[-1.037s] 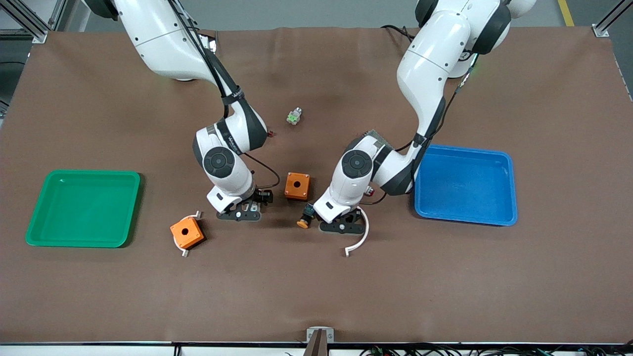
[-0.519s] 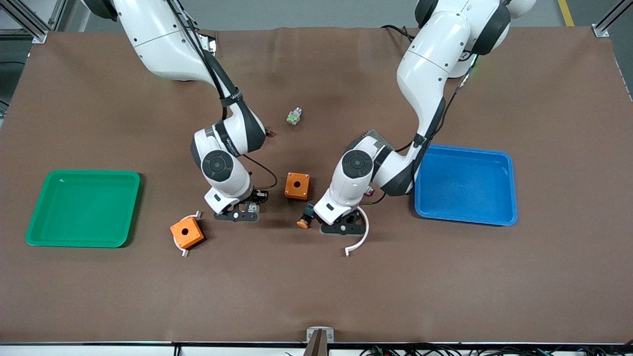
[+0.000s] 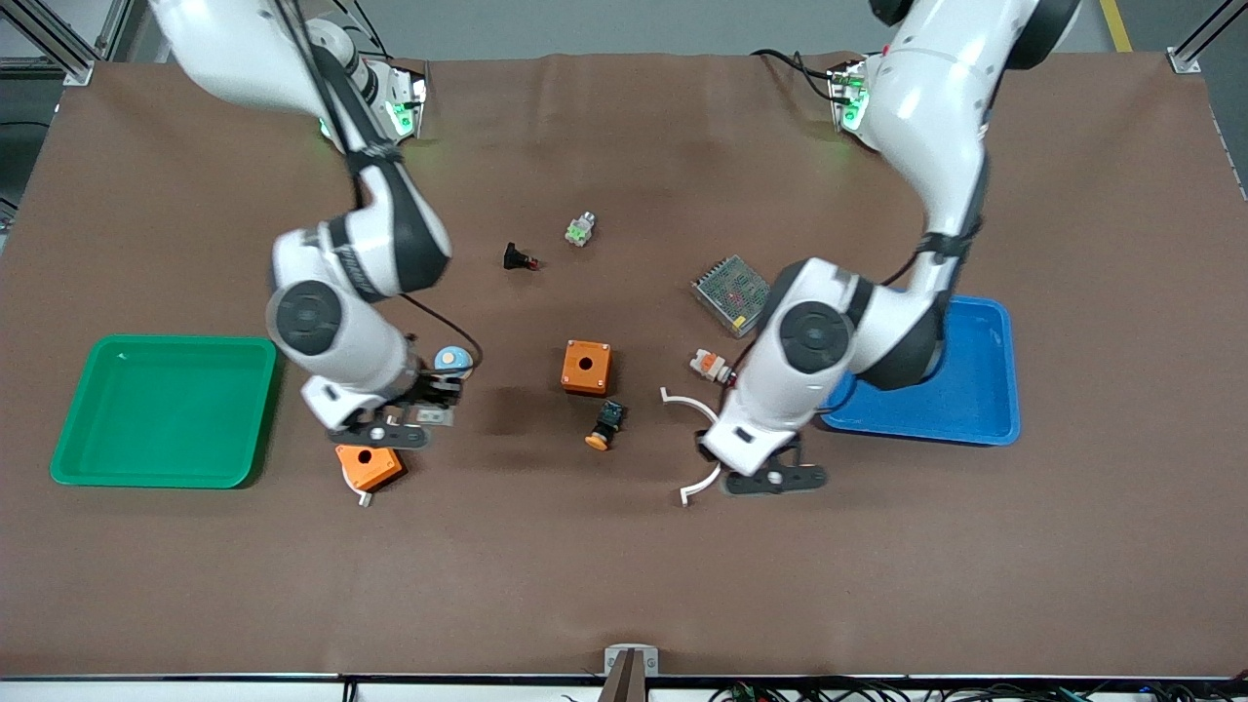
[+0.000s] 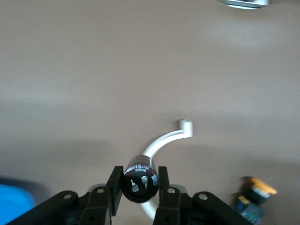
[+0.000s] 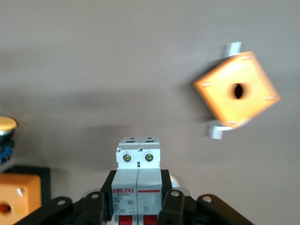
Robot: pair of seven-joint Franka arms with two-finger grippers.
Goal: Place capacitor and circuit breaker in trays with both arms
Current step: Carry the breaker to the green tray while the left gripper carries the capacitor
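Brown bench (image 3: 624,565) is seen from above w/ both arms mid-carry. Largest items: blue tray (image 3: 975,409) at the left arm's end, green tray (image 3: 161,409) at the right arm's end; both look bare.

Left end effector (image 4: 139,187) is closed on the capacitor (image 4: 138,176), black cylinder w/ shiny end facing the wrist cam; it is held up over the white curved strip (image 3: 704,448), beside the blue tray. Right end effector (image 5: 138,201) is clamped on the circuit breaker (image 5: 138,173), white block w/ red toggles between the fingers; it is held over the orange box (image 3: 369,466) nearest the green tray.

Risks, as judged: the capacitor is round and pinched on its curved side, so it could roll or slip out during a fast swing. The breaker is gripped low and sticks out, so it could pivot if bumped on a tray rim at set-down.

Other items: grey finned module (image 3: 731,291) close by the blue tray, second orange box (image 3: 586,367) mid-bench, orange-capped push-button (image 3: 605,425), white-orange part (image 3: 709,365), blue-white round part (image 3: 451,359), small black red-tipped part (image 3: 517,258), small green-silver part (image 3: 580,229). No obstacle is seen between either end effector and its closest tray.
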